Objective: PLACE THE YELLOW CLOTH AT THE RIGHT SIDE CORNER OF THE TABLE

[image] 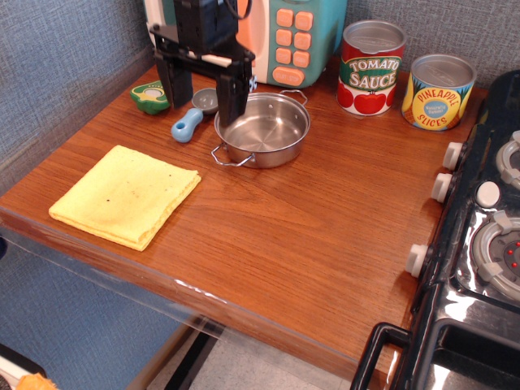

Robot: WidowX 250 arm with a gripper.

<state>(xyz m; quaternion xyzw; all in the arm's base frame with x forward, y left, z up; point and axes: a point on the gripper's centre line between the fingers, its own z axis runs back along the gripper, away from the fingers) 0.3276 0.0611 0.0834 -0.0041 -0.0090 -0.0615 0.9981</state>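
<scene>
The yellow cloth lies flat and folded at the front left of the reddish-brown wood table, near its front edge. My gripper hangs at the back left, above the table between a green toy and the steel pan. Its two black fingers stand wide apart and hold nothing. The gripper is well behind the cloth and does not touch it.
A steel pan sits right of the gripper. A blue-handled scoop and a green toy lie beneath it. A toy microwave, a tomato sauce can and a pineapple can line the back. A black toy stove is at right.
</scene>
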